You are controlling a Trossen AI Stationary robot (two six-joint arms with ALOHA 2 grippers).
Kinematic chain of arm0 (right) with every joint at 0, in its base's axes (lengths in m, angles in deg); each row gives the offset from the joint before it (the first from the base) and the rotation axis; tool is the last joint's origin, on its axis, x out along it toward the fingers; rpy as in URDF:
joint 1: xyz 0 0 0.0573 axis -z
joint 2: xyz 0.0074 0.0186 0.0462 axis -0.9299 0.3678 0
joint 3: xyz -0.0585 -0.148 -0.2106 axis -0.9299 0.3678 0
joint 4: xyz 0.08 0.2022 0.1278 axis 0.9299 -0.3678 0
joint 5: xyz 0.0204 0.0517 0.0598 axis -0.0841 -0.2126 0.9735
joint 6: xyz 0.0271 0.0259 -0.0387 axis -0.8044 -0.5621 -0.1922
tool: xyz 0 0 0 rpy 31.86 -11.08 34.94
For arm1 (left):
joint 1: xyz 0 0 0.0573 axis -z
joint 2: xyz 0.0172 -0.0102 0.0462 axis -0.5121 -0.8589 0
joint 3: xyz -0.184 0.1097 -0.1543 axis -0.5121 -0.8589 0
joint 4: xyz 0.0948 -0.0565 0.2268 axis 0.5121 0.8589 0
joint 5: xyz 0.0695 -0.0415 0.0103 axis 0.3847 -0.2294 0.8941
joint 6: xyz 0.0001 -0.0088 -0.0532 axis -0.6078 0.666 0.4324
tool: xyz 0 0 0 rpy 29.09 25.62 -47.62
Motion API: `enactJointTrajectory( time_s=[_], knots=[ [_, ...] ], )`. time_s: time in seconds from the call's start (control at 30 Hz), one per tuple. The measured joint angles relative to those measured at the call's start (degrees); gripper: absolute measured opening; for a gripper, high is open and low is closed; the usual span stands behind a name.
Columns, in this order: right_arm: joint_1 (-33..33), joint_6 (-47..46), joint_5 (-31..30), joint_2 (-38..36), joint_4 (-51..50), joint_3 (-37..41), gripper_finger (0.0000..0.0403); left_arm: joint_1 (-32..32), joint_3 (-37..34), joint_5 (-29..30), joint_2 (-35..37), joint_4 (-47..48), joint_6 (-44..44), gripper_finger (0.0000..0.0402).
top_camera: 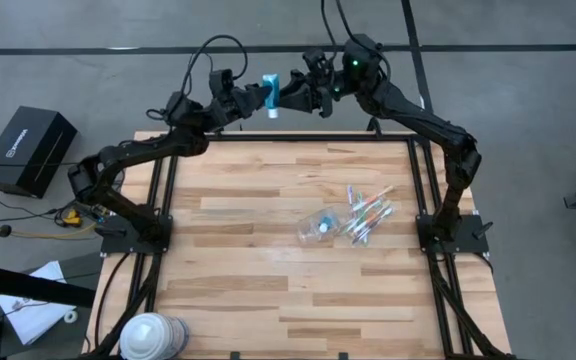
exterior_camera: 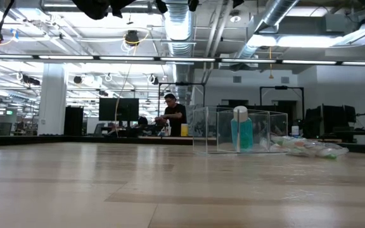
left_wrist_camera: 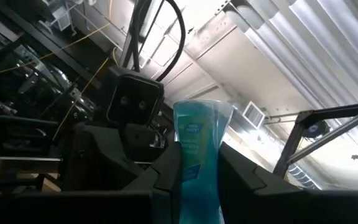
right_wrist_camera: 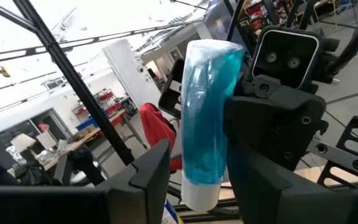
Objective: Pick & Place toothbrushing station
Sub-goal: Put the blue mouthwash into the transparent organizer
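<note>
A: Where's the tube [top_camera: 271, 95]?

B: In the air beyond the bench's [top_camera: 268, 250] far edge, between the two arms, white end pointing down. The left pincer [top_camera: 253, 97] is clenched on it; the left wrist view shows its fingers [left_wrist_camera: 166, 180] pressing the blue body from both sides.

A: And the right pincer [top_camera: 293, 97]?

B: Its fingers [right_wrist_camera: 151, 168] stand on either side of the tube in the right wrist view, but I'd judge them parted with small gaps showing, not yet gripping. It looks like a handover in mid-air.

A: So what's the risk?

B: Timing, mostly. If the left lets go before the right has closed, the tube drops, and out there it would miss the bench and hit the floor. The tube is also soft and rounded, so a squeeze near the end could make it slip or tilt out of line.

A: Anything else?

B: The two pincers are very near each other. A small misjudged move could knock them together and jolt the tube loose.

A: And the rest?

B: The cup [top_camera: 318, 226] lies on the bench with the toothbrushes [top_camera: 368, 212] just beside it, well apart from the arms. They're safe for now.
</note>
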Motion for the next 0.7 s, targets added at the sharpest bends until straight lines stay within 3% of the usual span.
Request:
enactJointTrajectory(
  time_s=[0.27, 0.53, 0.7],
  knots=[
    [-0.23, -1.44, -1.79, -0.09, -0.63, 0.02, 0.0127, 0.22, 0.03, 0.1, -0.08, 0.42, 0.02, 0.0061],
    [-0.14, 1.87, -3.28, -0.13, -1.55, 0.02, 0.004, 0.15, 0.03, -0.9, -0.13, 0.58, 0.47, 0.0061],
    [-0.16, 2.19, -3.61, -0.15, -1.59, 0.02, 0.0039, 0.11, 0.03, -1.33, -0.15, 0.29, 0.46, 0.0063]
  ],
)
